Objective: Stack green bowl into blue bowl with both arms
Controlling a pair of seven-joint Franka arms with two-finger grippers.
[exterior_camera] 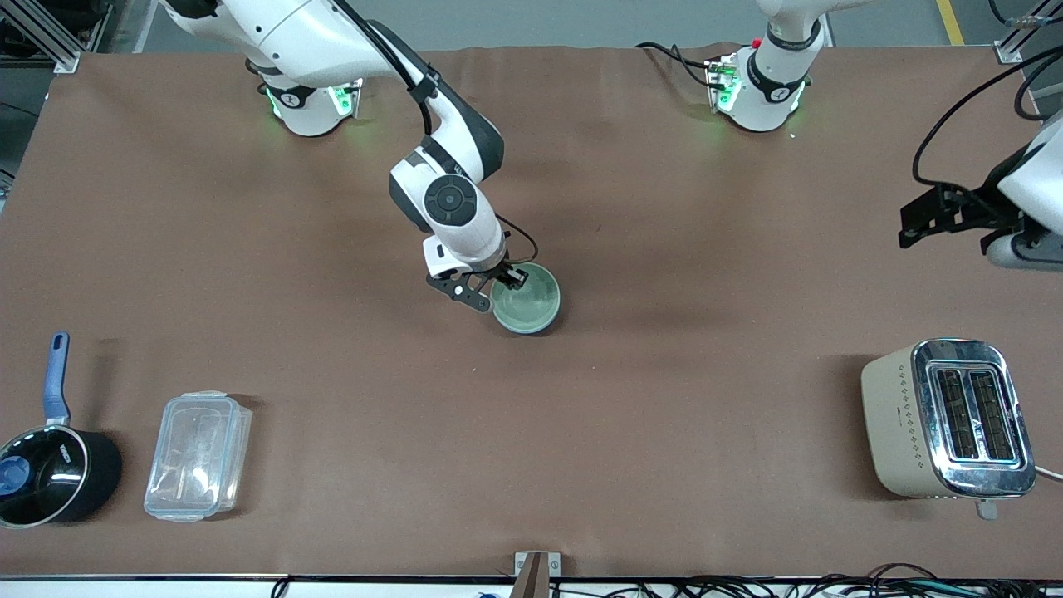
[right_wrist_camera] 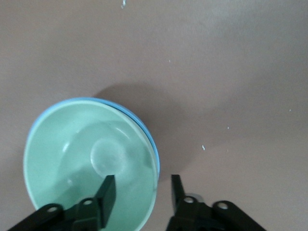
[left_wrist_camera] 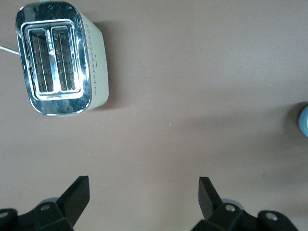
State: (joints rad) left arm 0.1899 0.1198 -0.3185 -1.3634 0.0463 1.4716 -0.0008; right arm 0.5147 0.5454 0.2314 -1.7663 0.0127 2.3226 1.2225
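The green bowl (exterior_camera: 526, 301) sits nested inside the blue bowl (exterior_camera: 550, 320) in the middle of the table. In the right wrist view the green bowl (right_wrist_camera: 86, 154) fills the blue bowl, and only the blue rim (right_wrist_camera: 137, 120) shows around it. My right gripper (exterior_camera: 501, 287) is open at the stacked bowls' rim. In its wrist view the right gripper (right_wrist_camera: 142, 185) has one finger inside the green bowl and the other outside, not pinching. My left gripper (exterior_camera: 909, 226) is open and empty, held over bare table at the left arm's end, and it also shows in the left wrist view (left_wrist_camera: 144, 185).
A beige and chrome toaster (exterior_camera: 947, 419) stands near the front camera at the left arm's end, also in the left wrist view (left_wrist_camera: 60, 57). A black pot with a blue handle (exterior_camera: 50, 473) and a clear plastic container (exterior_camera: 198, 457) stand at the right arm's end.
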